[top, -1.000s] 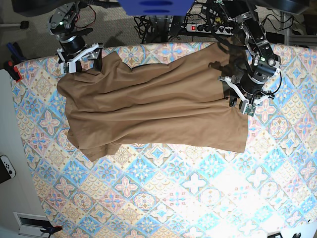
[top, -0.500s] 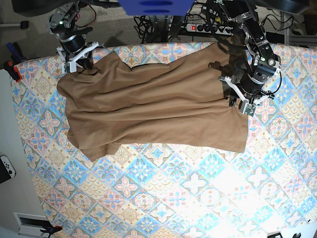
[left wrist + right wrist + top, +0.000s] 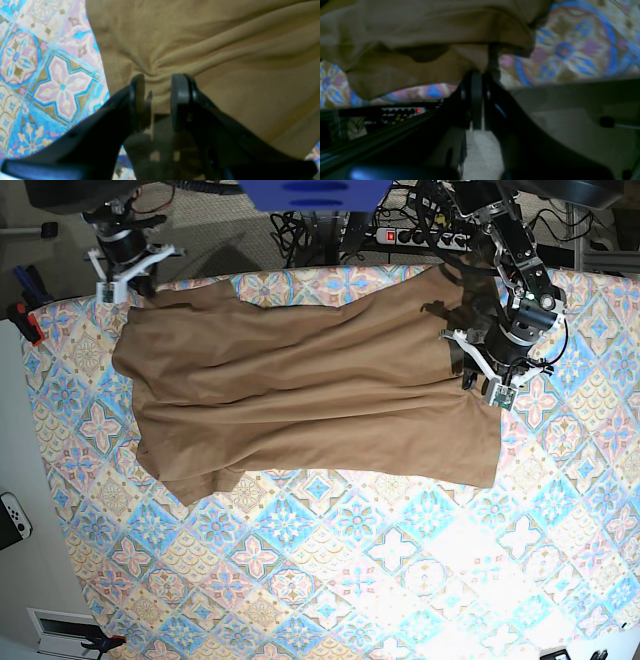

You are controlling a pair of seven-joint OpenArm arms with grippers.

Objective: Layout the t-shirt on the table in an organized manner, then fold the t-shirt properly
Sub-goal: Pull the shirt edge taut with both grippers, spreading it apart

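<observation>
The tan-brown t-shirt [image 3: 310,390] lies spread across the far half of the tiled table [image 3: 330,580], with creases running along its length. At the shirt's right end my left gripper [image 3: 478,375] is over it. In the left wrist view the left gripper [image 3: 157,80] is part open at a puckered fold of the t-shirt [image 3: 225,50]. At the table's far-left corner my right gripper [image 3: 135,275] holds the shirt's corner. In the right wrist view the right gripper [image 3: 477,75] has its jaws together on the hem of the t-shirt [image 3: 420,37], past the table's edge [image 3: 570,50].
A power strip [image 3: 420,235] and cables lie on the floor behind the table. A white controller [image 3: 12,515] rests off the left side, and a red clamp [image 3: 25,320] sits at the left edge. A blue block [image 3: 310,192] hangs at the top centre.
The right gripper went from open to shut on the shirt's far-left corner and pulled it up and left, stretching that edge straighter. The left gripper stayed put.
</observation>
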